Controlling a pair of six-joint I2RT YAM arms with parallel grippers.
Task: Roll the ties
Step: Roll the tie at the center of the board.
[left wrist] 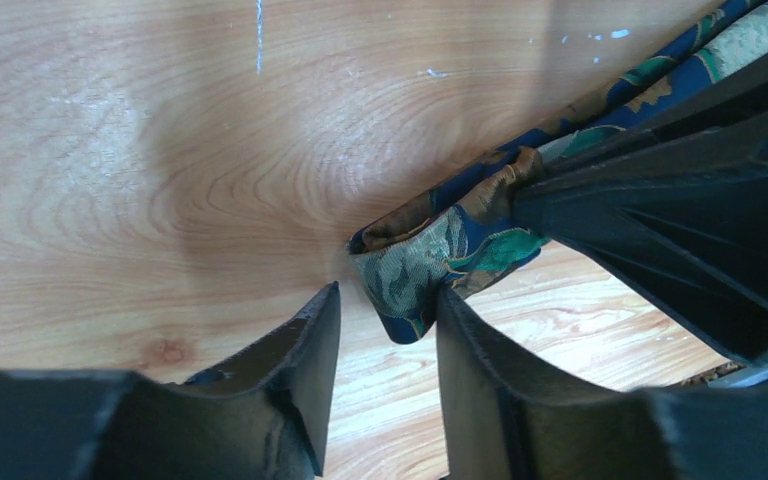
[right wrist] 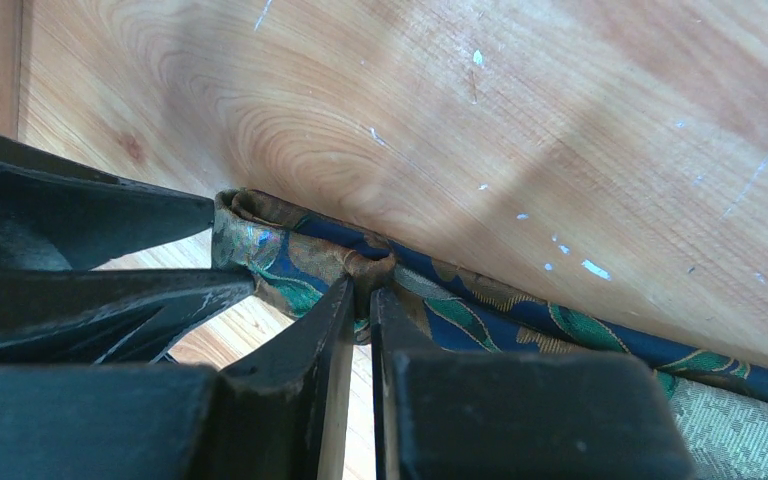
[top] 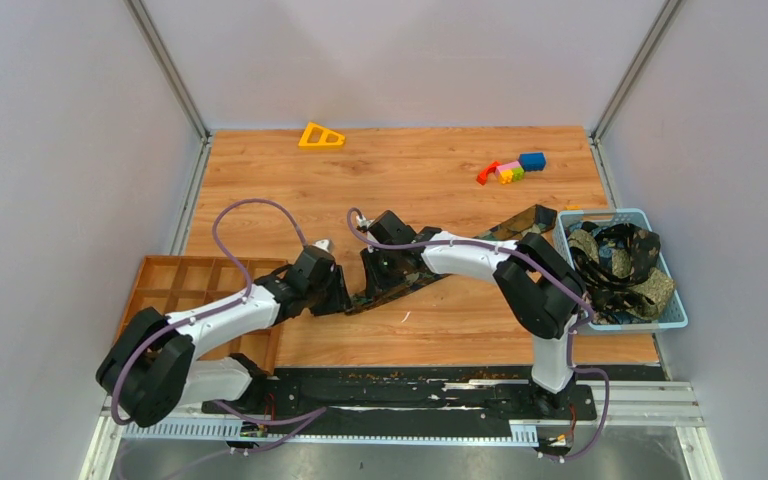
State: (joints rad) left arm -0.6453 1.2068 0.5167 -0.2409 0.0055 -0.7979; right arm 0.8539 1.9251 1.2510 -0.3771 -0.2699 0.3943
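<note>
One tie (top: 525, 220), dark with teal, gold and olive patterning, lies diagonally across the wooden table. Its narrow end is folded into a small lump (left wrist: 430, 265). My right gripper (right wrist: 362, 288) is shut on that folded fabric (right wrist: 290, 255), pinching a crease between its tips; in the top view it (top: 385, 280) sits on the tie's lower left end. My left gripper (left wrist: 388, 292) is open, with the tip of the fold hanging between its fingertips and touching the right finger (left wrist: 460, 340). From above it (top: 338, 292) is just left of the right one. More ties (top: 615, 262) are piled in a basket.
A light blue basket (top: 675, 310) stands at the table's right edge. An orange compartment tray (top: 175, 280) lies at the left under my left arm. A yellow triangle (top: 320, 136) and small coloured toy blocks (top: 510, 168) sit at the back.
</note>
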